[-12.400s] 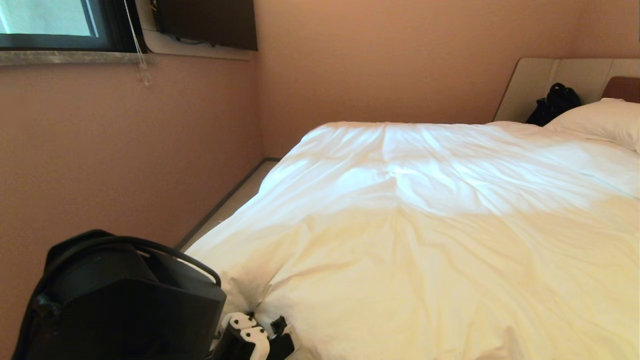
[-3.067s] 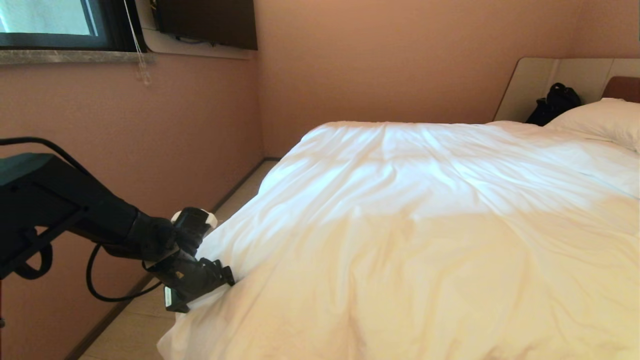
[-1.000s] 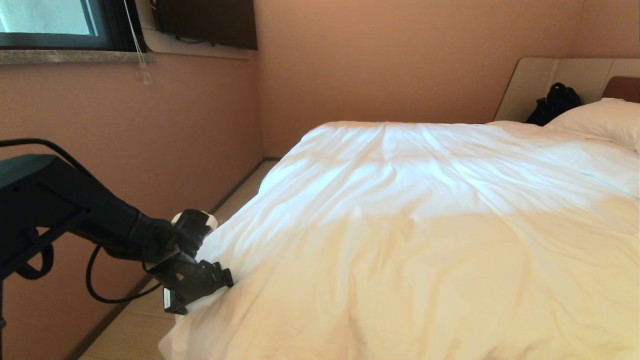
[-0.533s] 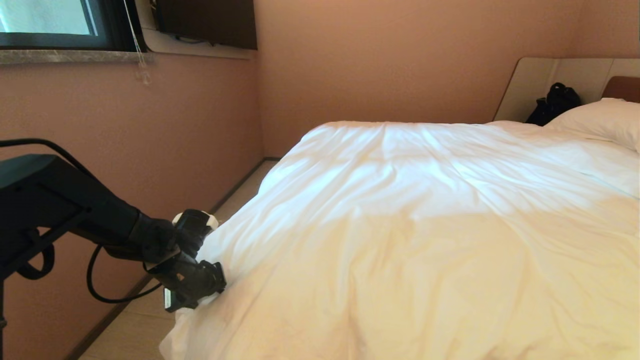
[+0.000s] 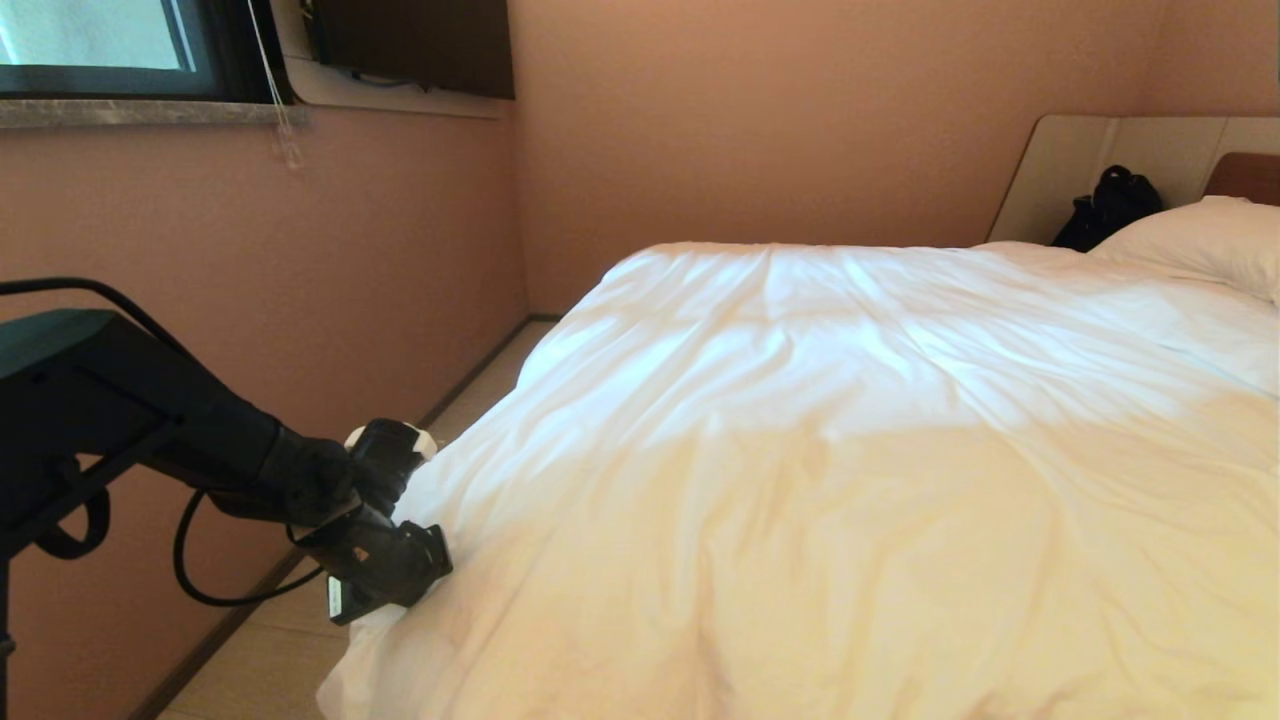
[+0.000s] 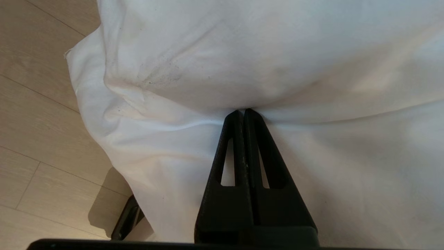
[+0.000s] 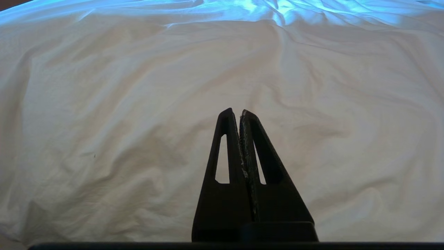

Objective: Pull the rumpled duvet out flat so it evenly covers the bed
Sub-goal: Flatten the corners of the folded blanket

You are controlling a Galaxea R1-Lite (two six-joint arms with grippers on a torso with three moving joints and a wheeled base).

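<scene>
The duvet [image 5: 850, 480] lies spread over the bed [image 5: 1245, 175], filling the centre and right of the head view: white, puffy, creased all over, with long wrinkles running toward its lower-left corner. Daylight brightens the far half; the near half looks warmer and yellowish. That lower-left corner hangs off the side of the bed toward the pale wood-look floor [image 5: 260, 660].

At the lower left of the head view the left gripper [image 5: 425, 570] presses into the duvet's edge. In the left wrist view its two black fingers [image 6: 258, 152] are pinched together with a fold of white cloth caught at their tips, the fabric bunching above them and draping down to the floor [image 6: 38, 114] on one side.

The right gripper [image 7: 236, 113] does not appear in the head view; its own camera shows its fingers closed together, empty, with the wrinkled duvet surface [image 7: 121, 104] beyond them.

At the upper right, a white pillow [image 5: 1205, 245] sits at the head of the bed, with a black bag [image 5: 1105, 205] against the beige headboard surround behind it. A pinkish wall [image 5: 300, 270] runs close along the bed's left side, leaving a narrow strip of floor where the left arm [image 5: 150, 420] reaches in. A window [image 5: 95, 40] with a hanging blind cord [image 5: 275, 90] sits at the upper left.
</scene>
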